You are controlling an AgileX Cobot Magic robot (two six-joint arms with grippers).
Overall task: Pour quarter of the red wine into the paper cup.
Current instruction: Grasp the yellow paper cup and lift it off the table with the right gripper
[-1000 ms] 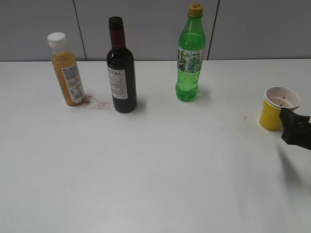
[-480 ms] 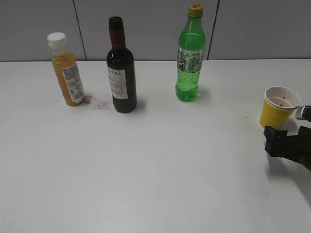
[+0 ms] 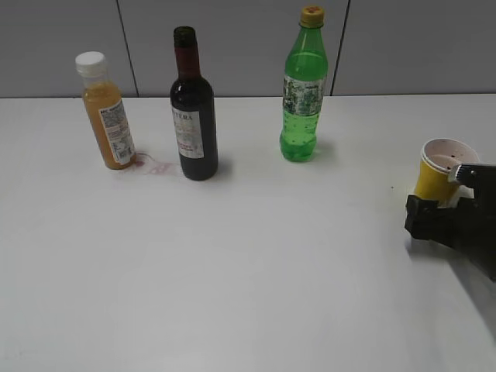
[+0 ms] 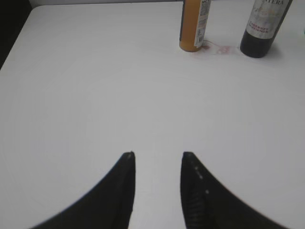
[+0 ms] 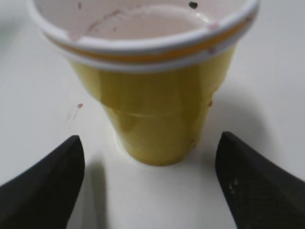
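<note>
My right gripper (image 5: 150,179) was spread wide, holding nothing, one finger (image 5: 43,181) on each side of the yellow paper cup (image 5: 152,109) and clear of its wall. In the exterior view it sat at the right edge of the white table (image 3: 256,263), low and just in front of the cup. The cup stood upright, its white inside marked with faint pinkish streaks and a dark speck near the rim.

The risks, as I judged them, began here. A thin paper wall gives easily: too hard a squeeze would have buckled it, and too light a one would have let it slip. If one finger had touched first, the cup could have slid or tipped, since it looked light and seemed to hold nothing.

My left gripper (image 4: 157,160) hung unclenched and empty over bare table, well apart from the red wine bottle (image 3: 194,116), which stood upright at the back, between the orange juice bottle (image 3: 107,112) and the green soda bottle (image 3: 304,89). A pinkish stain (image 3: 155,167) lay just beside its base. The wine and the cup were far apart, so carrying either across risked a spill, and a full, heavy bottle could pour past a quarter in one surge.
</note>
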